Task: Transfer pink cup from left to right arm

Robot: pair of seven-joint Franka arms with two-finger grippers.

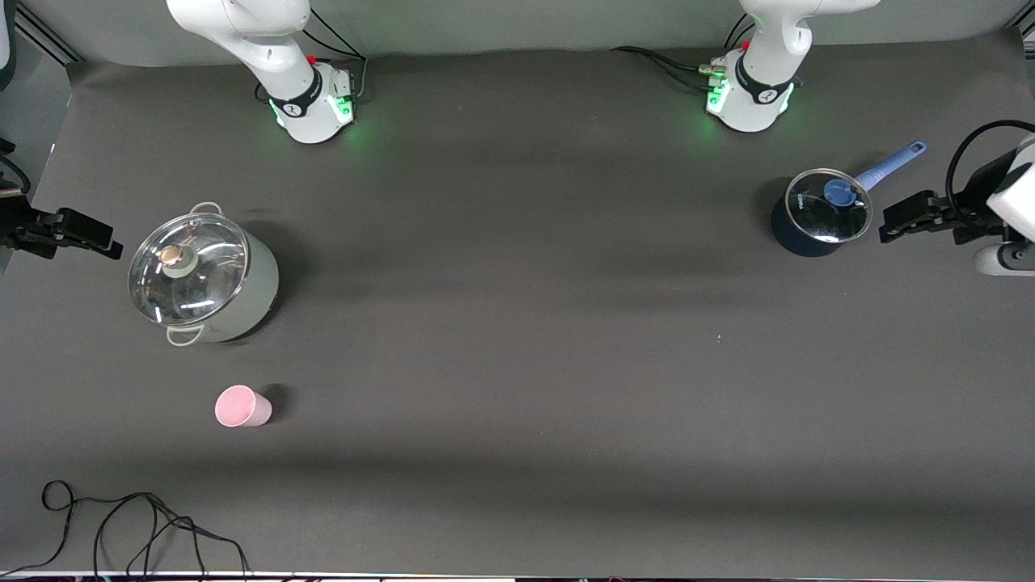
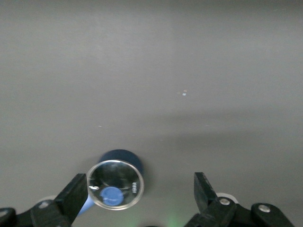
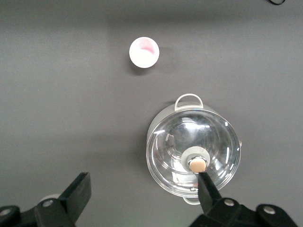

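The pink cup (image 1: 242, 406) stands upright on the dark table toward the right arm's end, nearer to the front camera than the white pot; the right wrist view shows its open mouth (image 3: 144, 52) from above. My right gripper (image 1: 101, 234) hangs open and empty in the air at that end of the table, beside the white pot and well away from the cup; its fingers (image 3: 83, 189) stand wide apart. My left gripper (image 1: 893, 222) hovers open and empty at the left arm's end, beside the blue saucepan, its fingers (image 2: 201, 187) also spread wide.
A white pot with a glass lid (image 1: 202, 275) (image 3: 193, 153) stands farther from the front camera than the cup. A dark blue saucepan with a glass lid and a light blue handle (image 1: 821, 212) (image 2: 115, 183) stands at the left arm's end. A black cable (image 1: 121, 525) lies along the table's front edge.
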